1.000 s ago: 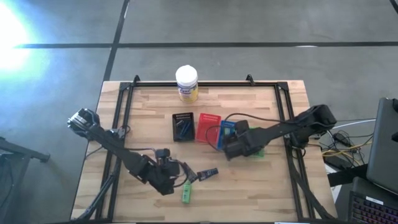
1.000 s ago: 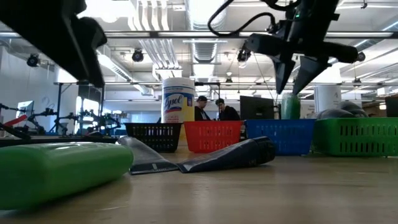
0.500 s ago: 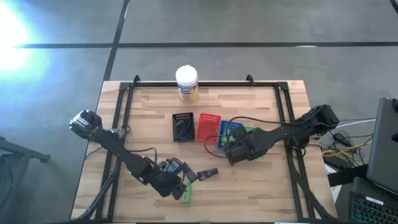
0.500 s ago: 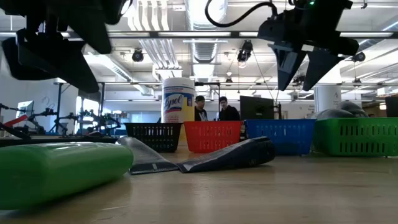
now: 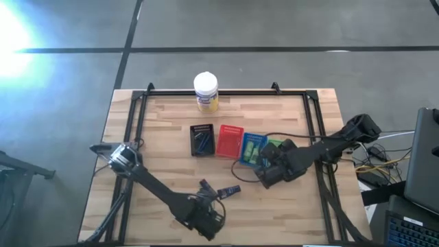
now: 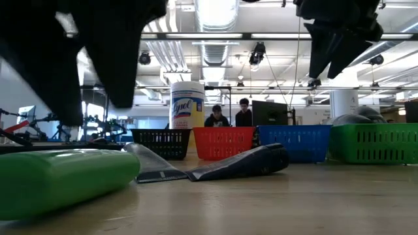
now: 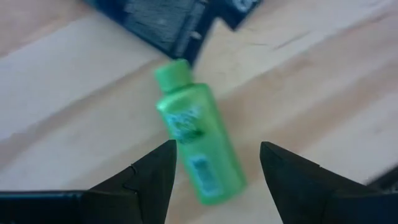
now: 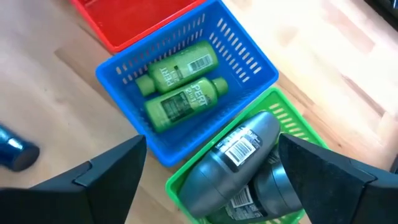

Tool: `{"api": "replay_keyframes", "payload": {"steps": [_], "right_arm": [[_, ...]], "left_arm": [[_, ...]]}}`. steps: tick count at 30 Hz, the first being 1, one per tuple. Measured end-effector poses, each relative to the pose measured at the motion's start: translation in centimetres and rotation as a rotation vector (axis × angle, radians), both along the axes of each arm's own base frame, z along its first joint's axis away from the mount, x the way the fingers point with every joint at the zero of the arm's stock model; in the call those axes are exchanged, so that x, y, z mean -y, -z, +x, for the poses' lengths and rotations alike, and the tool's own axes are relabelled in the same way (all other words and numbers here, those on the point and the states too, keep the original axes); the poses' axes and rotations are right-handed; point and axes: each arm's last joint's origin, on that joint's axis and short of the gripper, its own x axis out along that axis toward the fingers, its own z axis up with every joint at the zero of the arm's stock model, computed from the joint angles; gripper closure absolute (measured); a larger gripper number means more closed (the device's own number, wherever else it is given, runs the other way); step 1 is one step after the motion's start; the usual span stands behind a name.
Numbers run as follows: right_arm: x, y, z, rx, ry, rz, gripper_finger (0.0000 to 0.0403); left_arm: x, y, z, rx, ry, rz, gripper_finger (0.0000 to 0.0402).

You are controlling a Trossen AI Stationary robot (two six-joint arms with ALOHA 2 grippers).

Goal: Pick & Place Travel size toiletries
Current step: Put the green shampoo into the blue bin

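Observation:
A green bottle [image 7: 198, 152] lies on its side on the table near the front edge, also seen in the low view [image 6: 65, 179]. My left gripper [image 7: 217, 180] hangs open above it, one finger on either side of its lower half, not touching; from above, the gripper [image 5: 206, 216] hides the bottle. Dark navy packets [image 5: 226, 191] lie flat just beyond. My right gripper [image 8: 211, 180] stands open and empty above the blue tray [image 8: 249, 53] and the green tray [image 8: 292, 118]. Two green bottles [image 8: 177, 81] lie in the blue tray, and grey bottles [image 8: 239, 162] lie in the green one.
Black [image 5: 202, 139], red [image 5: 230, 140], blue [image 5: 251, 147] and green [image 5: 274, 145] trays stand in a row at mid-table. A white-capped yellow jar [image 5: 206, 92] stands at the far edge. People show in the room beyond the table [image 6: 228, 116]. Bare wood lies at the left and near right.
My left gripper has gone toward the table's near edge and a little right, ending over the green bottle. My right gripper has opened wide over the trays, risen, and drifted slightly toward the right and near edges.

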Motion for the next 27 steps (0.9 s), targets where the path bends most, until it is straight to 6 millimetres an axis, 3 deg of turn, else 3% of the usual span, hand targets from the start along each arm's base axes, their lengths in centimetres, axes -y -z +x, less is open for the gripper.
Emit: {"api": "replay_keyframes", "payload": {"steps": [4,9,12,19,27], "right_arm": [[-0.3,-0.1,-0.2,0.005,-0.012,-0.003,0.0046],[-0.5,-0.1,-0.3,0.007,-0.018,-0.007,0.0058],[-0.5,0.0,-0.2,-0.004,-0.036,-0.016,0.0064],[-0.4,0.0,-0.2,-0.001,-0.039,-0.031,0.0075],[-0.4,0.1,-0.3,-0.003,-0.042,-0.034,0.0083]], "left_arm": [[1.5,-0.9,1.3,0.026,-0.025,-0.036,0.0165],[3.1,1.4,1.6,-0.028,-0.072,-0.026,0.0165],[3.6,1.8,1.5,-0.041,-0.084,-0.056,0.0165],[3.2,1.0,0.9,-0.060,-0.099,-0.036,0.0165],[2.8,-1.1,0.5,-0.091,-0.093,-0.029,0.0165]]}}
